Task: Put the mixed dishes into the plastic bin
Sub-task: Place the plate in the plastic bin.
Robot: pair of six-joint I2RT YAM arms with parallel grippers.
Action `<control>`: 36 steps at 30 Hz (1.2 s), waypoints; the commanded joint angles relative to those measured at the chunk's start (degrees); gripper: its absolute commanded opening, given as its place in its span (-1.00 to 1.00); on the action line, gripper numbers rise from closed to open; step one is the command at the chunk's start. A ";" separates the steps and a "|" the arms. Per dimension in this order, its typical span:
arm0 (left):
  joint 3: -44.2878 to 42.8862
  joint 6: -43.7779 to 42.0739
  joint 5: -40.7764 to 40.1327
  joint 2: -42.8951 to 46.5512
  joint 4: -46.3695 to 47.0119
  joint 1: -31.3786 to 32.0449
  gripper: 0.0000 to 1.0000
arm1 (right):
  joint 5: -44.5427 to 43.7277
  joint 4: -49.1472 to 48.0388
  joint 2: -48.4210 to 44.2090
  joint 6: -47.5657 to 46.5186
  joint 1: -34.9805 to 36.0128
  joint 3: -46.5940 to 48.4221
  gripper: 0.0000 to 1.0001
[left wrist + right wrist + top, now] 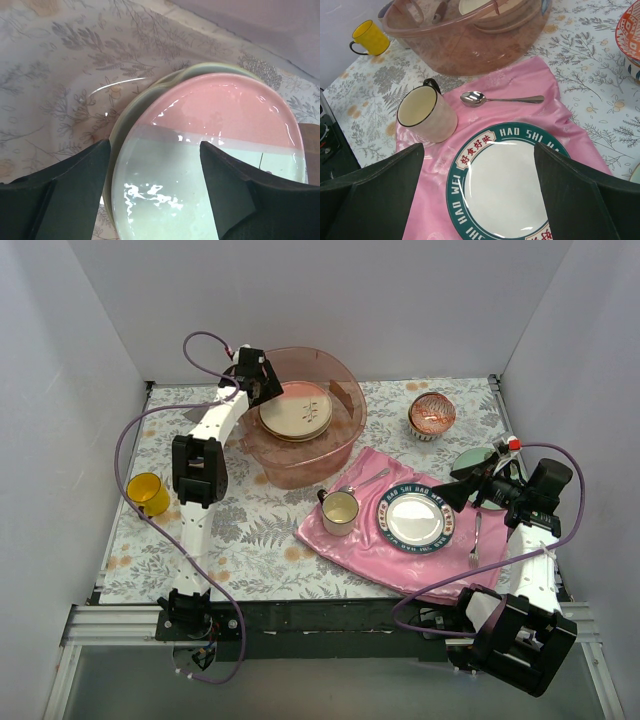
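Plastic bin (300, 465) sits at 12 o'clock on the worktop (250, 530), with stacked plates (296, 410) lying flat inside it. The left gripper (262, 380) hangs over the bin's 10 o'clock rim, its fingers spread above the top plate's edge and pinching nothing. The right gripper (455, 482), spread wide and empty, hovers at 4 o'clock beside the lettered plate (416, 521); the yellow mug (147, 492) stands at 9 o'clock and the red-patterned bowl (432, 415) at 2 o'clock.

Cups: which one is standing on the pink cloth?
The cream cup with the dark rim; the yellow mug stands off the cloth, far left.
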State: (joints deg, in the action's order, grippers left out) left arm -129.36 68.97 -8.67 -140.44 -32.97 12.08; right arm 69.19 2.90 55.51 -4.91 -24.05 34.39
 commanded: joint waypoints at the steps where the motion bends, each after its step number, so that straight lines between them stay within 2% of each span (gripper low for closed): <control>1: -2.56 -2.00 -5.13 7.29 -0.60 -0.83 0.44 | 1.04 -0.70 -0.66 -0.72 -0.55 2.35 0.97; 9: -3.97 -2.61 -4.35 9.22 -0.43 0.40 0.45 | 0.95 -0.70 -0.66 -1.07 -0.55 2.43 0.97; 13: 0.23 -4.27 -3.90 14.48 2.46 1.81 0.45 | 0.68 -0.26 -0.84 -1.77 -0.64 2.43 0.97; 18: 14.80 -5.69 -2.24 27.40 10.45 3.13 0.57 | 0.68 0.79 -1.63 -3.27 -1.26 2.44 0.97; 20: 19.65 -5.69 -1.53 31.70 12.22 3.13 0.72 | 0.86 1.06 -2.15 -3.88 -1.52 2.26 0.97; 22: 27.03 -5.78 -1.27 38.47 14.94 3.13 0.96 | 0.95 1.23 -2.86 -4.49 -1.70 2.08 0.97; 30: 51.99 -4.46 4.70 63.25 23.99 2.08 0.96 | -1.42 3.69 -4.97 -10.11 -2.49 1.47 0.97; 31: 57.15 -3.59 5.76 68.49 24.53 1.81 0.96 | -1.86 4.74 -4.97 -12.73 -2.49 1.47 0.97; 36: 70.89 -4.28 11.01 81.89 24.72 1.28 0.96 | -6.69 14.48 -4.97 -22.15 -2.49 4.45 0.97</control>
State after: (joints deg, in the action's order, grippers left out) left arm -66.59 65.12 -3.73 -66.26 -8.71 13.78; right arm 66.00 9.45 50.98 -17.54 -26.28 34.54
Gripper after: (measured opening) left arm 0.981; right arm 0.986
